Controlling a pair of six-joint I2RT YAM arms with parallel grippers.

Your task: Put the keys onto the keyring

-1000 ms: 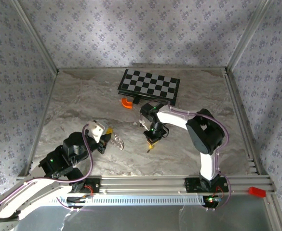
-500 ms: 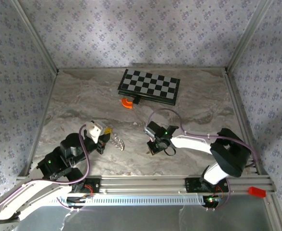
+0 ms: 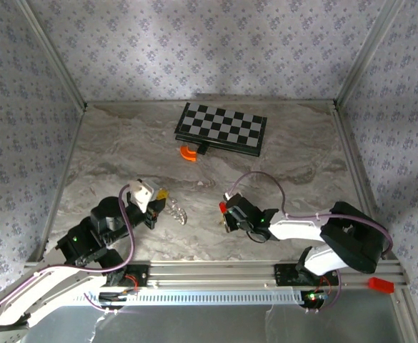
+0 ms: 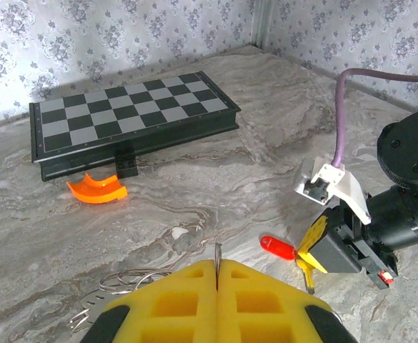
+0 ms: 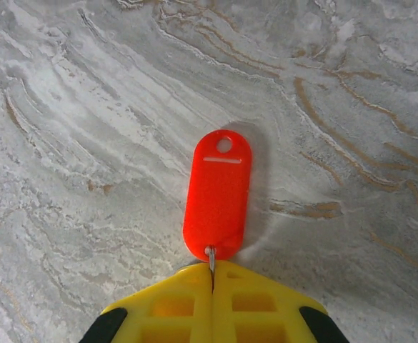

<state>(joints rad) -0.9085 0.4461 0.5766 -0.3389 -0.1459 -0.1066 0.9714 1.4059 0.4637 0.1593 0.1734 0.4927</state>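
Observation:
My left gripper (image 3: 160, 198) (image 4: 217, 269) is shut on a thin silver edge of the keyring (image 4: 216, 254). Wire loops of that ring (image 4: 126, 280) trail off to the left of the pads. The silver keys (image 3: 176, 211) hang just right of its tip. My right gripper (image 3: 228, 216) (image 5: 212, 271) lies low over the marble. It is shut on the small metal loop at the near end of the red-headed key (image 5: 217, 191) (image 3: 223, 206). The red head lies flat, pointing away from the pads. In the left wrist view the red key (image 4: 276, 248) sits just ahead of the right gripper (image 4: 309, 251).
A folded black-and-white chessboard (image 3: 223, 128) (image 4: 130, 121) lies at the back of the table. An orange curved piece (image 3: 188, 153) (image 4: 98, 191) rests in front of it. Patterned walls and aluminium posts close in the table. A small red part (image 3: 381, 285) sits on the near rail.
The right arm has turned its wrist, staying low over the table, and the red key now shows at its tip. The left arm has barely moved.

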